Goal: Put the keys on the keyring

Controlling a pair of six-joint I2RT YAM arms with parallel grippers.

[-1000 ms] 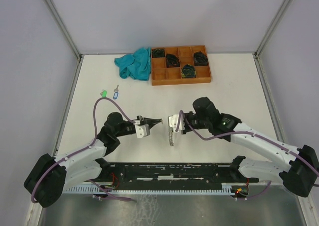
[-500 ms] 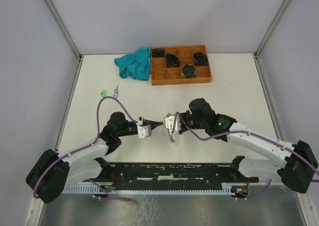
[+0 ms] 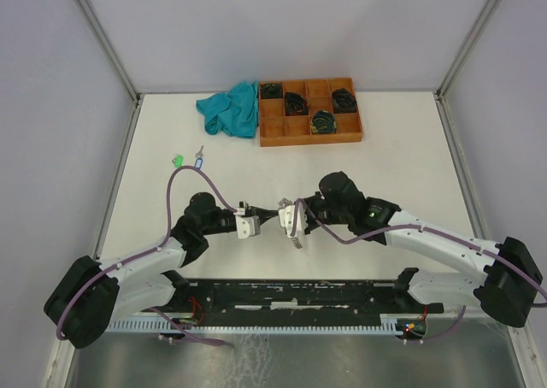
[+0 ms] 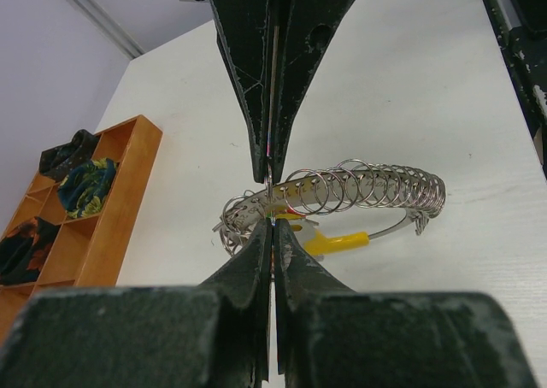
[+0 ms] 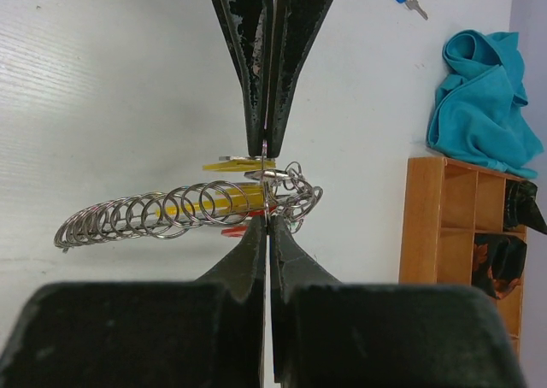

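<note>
Right pincer (image 5: 267,223): shut tight, nipping the keyring (image 4: 359,185) at its bunched end.
Left pincer (image 4: 272,227): closed to a bare seam. Its tips meet the right pincer's tip to tip at that same end, and it pinches the keyring too.
Keyring: hangs between the two pincers, over the middle of the bench (image 3: 402,161) and near the arms. A row of small rings (image 5: 145,210) is strung along it, and we see its yellow segment (image 4: 338,241).
Bunched end: a flat yellow tag (image 5: 235,163) and a red piece (image 5: 238,232) show here.
Loose keys: we find the green-tagged key (image 3: 178,160) and the blue-tagged key (image 3: 199,158) just beside each other on the left of the bench, well apart from the keyring.
Far edge: a teal cloth (image 3: 231,108) touches an orange-brown tray (image 3: 309,138) holding black coiled bundles (image 3: 296,102).
</note>
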